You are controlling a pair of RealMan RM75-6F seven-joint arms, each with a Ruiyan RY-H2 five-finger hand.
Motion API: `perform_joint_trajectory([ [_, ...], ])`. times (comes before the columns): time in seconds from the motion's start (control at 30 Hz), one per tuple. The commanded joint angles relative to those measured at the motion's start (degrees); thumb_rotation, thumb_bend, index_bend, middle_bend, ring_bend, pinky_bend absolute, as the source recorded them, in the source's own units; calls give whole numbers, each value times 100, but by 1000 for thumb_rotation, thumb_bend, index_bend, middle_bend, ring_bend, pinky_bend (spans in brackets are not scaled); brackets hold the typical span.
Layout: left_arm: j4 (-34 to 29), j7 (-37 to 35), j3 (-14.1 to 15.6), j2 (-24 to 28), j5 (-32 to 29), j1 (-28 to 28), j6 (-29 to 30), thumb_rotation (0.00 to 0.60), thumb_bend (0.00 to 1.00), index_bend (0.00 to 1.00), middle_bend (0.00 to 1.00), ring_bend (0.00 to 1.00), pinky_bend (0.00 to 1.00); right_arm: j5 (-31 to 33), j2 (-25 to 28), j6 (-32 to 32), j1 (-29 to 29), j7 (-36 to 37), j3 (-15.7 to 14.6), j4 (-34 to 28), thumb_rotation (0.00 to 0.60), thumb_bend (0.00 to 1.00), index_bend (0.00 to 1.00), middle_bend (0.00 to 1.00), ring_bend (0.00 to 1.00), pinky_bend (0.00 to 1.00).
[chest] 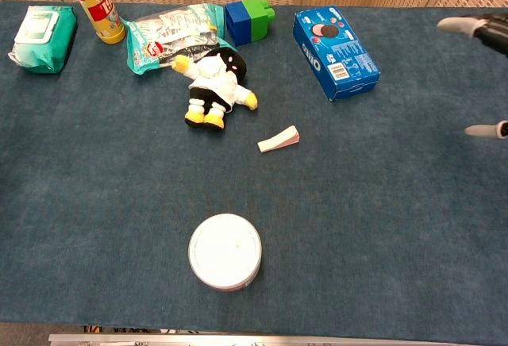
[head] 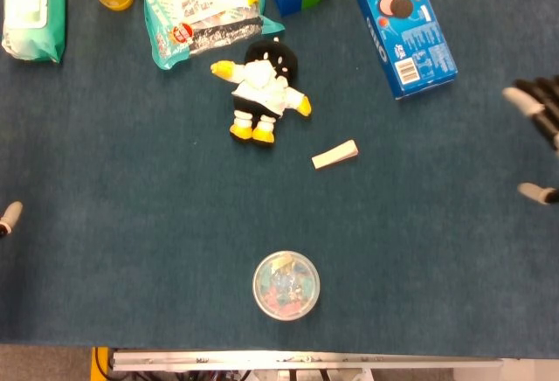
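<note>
Peeking in at the far left edge of the head view is one fingertip of my left hand (head: 8,218); whether that hand is spread or curled, I cannot tell. Mid-table, the cream wedge (head: 335,155) lies apart. Further right, the Oreo box (head: 405,30) lies flat, long axis running away from me, near end angled right. My right hand (head: 539,141) hovers just right of it, fingers spread, holding nothing.

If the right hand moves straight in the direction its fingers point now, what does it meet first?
Probably the blue Oreo cookie box: the right hand enters from the right edge, fingers apart, pointing left. Its height above the table is unclear.
</note>
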Motion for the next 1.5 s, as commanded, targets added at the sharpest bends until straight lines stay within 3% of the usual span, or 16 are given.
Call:
perform_joint_trajectory([
  [0.03, 8, -14, 7, 2, 1, 20, 22, 600, 217, 39, 86, 106, 48, 402, -232, -976, 666, -129, 234, -241, 600, 0, 0, 79, 0, 0],
  [0.3, -14, -52, 11, 41, 1, 65, 80, 600, 216, 39, 86, 106, 48, 1193, -1036, -2297, 1684, -338, 627, 17, 598, 0, 0, 76, 0, 0],
  [0.5, -22, -49, 21, 50, 21, 67, 73, 600, 217, 39, 86, 106, 48, 1475, -1788, -2755, 2263, -554, 797, 572, 477, 0, 0, 67, 0, 0],
  [0.63, -14, -61, 15, 53, 6, 68, 63, 600, 217, 39, 86, 106, 48, 1537, -2289, -2946, 2584, -463, 863, 998, 438, 0, 0, 61, 0, 0],
  [1.13, 46, -140, 10, 78, -76, 105, 44, 600, 217, 39, 86, 106, 48, 997, -3832, -2834, 3396, 344, 793, 2768, 334, 0, 0, 0, 0, 0],
  [1.5, 55, -195, -11, 114, -125, 114, 26, 600, 217, 39, 86, 106, 48, 808, -4465, -2553, 3773, 806, 794, 3788, 329, 0, 0, 0, 0, 0],
])
